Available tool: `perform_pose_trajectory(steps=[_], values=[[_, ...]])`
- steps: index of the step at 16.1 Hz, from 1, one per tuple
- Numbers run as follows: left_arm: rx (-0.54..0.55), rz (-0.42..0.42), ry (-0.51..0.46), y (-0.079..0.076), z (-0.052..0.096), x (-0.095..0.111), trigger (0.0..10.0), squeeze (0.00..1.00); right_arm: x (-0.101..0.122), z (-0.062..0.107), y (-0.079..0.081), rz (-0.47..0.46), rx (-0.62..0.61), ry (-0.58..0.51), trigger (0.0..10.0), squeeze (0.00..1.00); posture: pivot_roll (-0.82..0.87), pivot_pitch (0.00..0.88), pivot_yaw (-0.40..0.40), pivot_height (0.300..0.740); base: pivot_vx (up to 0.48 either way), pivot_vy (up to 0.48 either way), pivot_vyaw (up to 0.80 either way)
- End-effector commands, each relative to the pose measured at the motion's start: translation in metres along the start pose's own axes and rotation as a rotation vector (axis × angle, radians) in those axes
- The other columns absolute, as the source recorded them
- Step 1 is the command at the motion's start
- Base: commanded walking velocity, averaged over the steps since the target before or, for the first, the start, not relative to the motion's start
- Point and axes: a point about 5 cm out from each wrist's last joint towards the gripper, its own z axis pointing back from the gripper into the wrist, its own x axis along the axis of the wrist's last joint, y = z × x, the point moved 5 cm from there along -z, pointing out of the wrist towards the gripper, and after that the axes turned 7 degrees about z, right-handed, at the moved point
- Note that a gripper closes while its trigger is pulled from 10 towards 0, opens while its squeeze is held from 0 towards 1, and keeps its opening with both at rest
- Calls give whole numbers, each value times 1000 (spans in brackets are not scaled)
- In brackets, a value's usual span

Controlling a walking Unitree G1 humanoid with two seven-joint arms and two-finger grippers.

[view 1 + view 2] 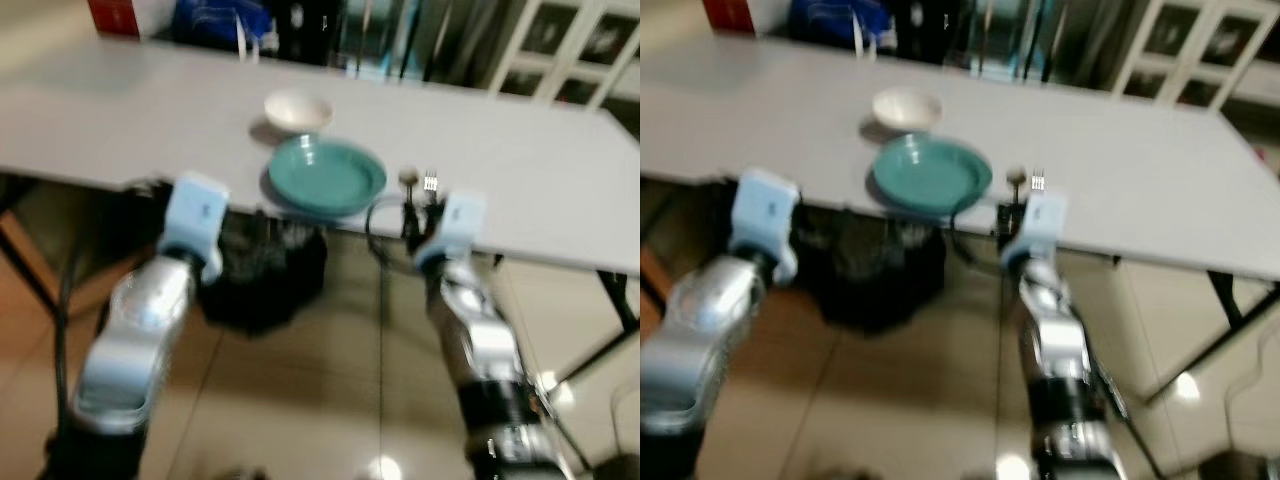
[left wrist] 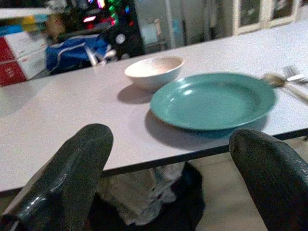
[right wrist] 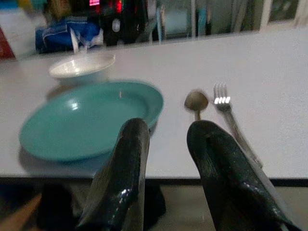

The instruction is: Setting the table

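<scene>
A teal plate [image 1: 327,177] lies near the front edge of the white table [image 1: 120,110]. A white bowl [image 1: 298,110] stands just behind it. To the plate's right lie a spoon [image 1: 408,178] and a fork [image 1: 431,182], side by side, handles toward me. My left gripper [image 2: 173,144] is open and empty, held low in front of the table edge, left of the plate. My right gripper [image 3: 171,127] hovers at the table edge before the spoon, its fingers [image 3: 125,168] slightly apart with nothing between them.
A black bag [image 1: 265,270] sits on the tiled floor under the table. A red box [image 1: 115,15] and a blue bag [image 1: 220,18] are at the far left edge. A dark table leg [image 1: 615,300] slants at the right.
</scene>
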Motion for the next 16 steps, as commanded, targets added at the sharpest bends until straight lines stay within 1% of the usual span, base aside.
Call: perform_pose_trajectory(steps=[1, 3, 4, 7, 10, 11, 12, 13, 14, 15, 16], values=[[33, -14, 9, 5, 1, -4, 10000, 0, -3, 1, 3, 18, 7, 26, 10000, 0, 21, 0, -40, 740, 0, 480, -775], [39, -14, 8, 5, 2, -5, 10000, 0, -2, 3, 11, 38, 46, 33, 10000, 0, 23, 0, -49, 740, 0, 480, -775], [55, -14, 10, 8, 3, -6, 10000, 0, -2, 3, 16, 47, 69, 38, 10000, 0, 26, 0, -59, 740, 0, 480, -781], [113, -12, 18, 18, 7, -9, 10000, 0, -1, 2, 20, 48, 90, 54, 10000, 0, 36, 0, -81, 740, 0, 480, -777], [126, -16, 17, 21, 11, -10, 10000, 0, -4, 2, 24, 49, 109, 72, 10000, 0, 47, 0, -94, 740, 0, 480, -777], [113, 0, 24, 19, 12, -12, 10000, 0, -5, 3, 25, 51, 110, 79, 10000, 0, 46, 0, -95, 740, 0, 480, -756], [92, 9, 31, 13, 14, -15, 10000, 0, -9, 4, 25, 60, 120, 96, 10000, 0, 37, 0, -84, 740, 0, 480, 0], [73, 11, 32, 9, 15, -16, 10000, 0, -9, 6, 26, 80, 129, 91, 10000, 0, 32, 0, -79, 740, 0, 480, 0], [52, 3, 37, 4, 14, -18, 10000, 0, -8, 7, 23, 64, 118, 88, 10000, 0, 32, 0, -79, 740, 0, 480, 0], [35, -41, 39, 0, 11, -18, 10000, 0, -13, 8, 15, 2, 80, 105, 10000, 0, 54, 0, -83, 740, 0, 480, 0], [32, -47, 21, -1, 10, -12, 10000, 0, -16, 9, 10, -43, 63, 117, 10000, 0, 56, 0, -83, 740, 0, 480, 0]])
